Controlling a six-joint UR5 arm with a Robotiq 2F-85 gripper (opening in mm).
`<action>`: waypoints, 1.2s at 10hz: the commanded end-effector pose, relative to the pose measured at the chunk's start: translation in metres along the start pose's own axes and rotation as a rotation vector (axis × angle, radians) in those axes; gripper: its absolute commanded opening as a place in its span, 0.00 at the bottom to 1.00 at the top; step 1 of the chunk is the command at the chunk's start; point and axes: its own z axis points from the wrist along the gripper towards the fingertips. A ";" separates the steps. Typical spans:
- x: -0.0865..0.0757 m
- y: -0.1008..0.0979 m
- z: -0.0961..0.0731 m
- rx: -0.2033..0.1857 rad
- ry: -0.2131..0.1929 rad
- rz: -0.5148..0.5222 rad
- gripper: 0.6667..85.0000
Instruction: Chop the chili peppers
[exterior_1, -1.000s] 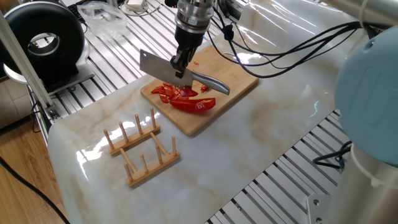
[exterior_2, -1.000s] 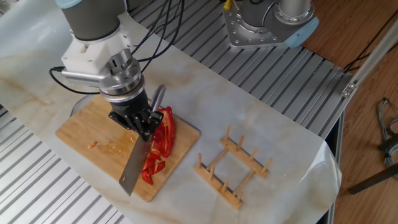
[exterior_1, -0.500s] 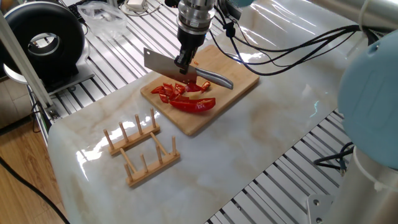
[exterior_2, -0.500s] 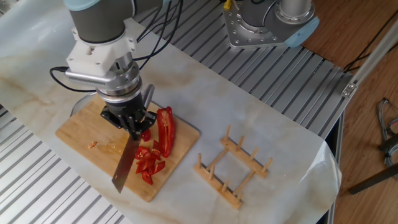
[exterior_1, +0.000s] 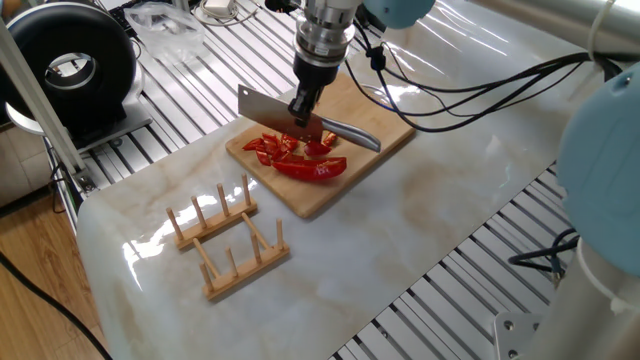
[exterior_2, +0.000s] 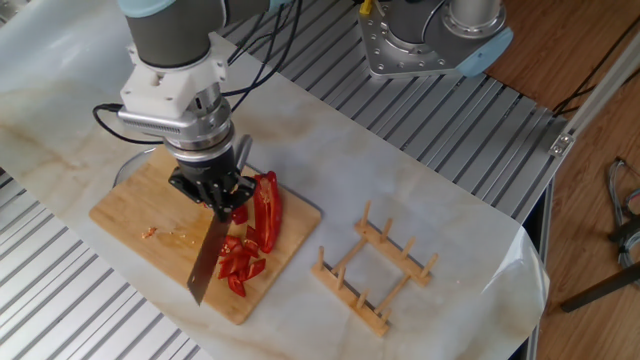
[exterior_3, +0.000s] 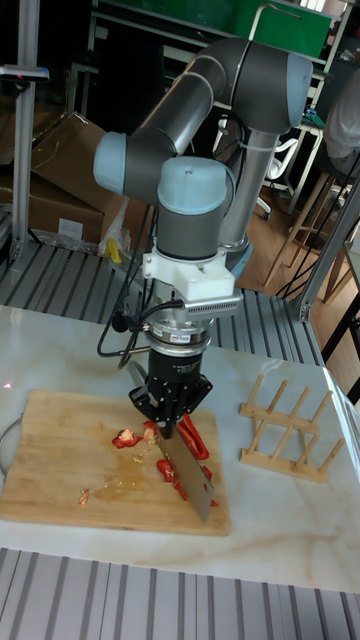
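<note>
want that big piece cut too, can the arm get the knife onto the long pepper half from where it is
Probably yes: the gripper holds the knife just beside the long pepper half, which lies uncovered on the cutting board.

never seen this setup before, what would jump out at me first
The gripper clamps a cleaver over a wooden cutting board near the table's edge. Bright red chili peppers lie on the board beside the blade, some cut small, one long piece whole. A bare wooden rack stands apart.
</note>
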 end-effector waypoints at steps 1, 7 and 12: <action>0.001 0.010 -0.003 -0.037 -0.009 0.045 0.01; 0.002 0.027 -0.006 -0.101 0.000 0.110 0.01; 0.000 0.033 -0.014 -0.111 0.042 0.125 0.01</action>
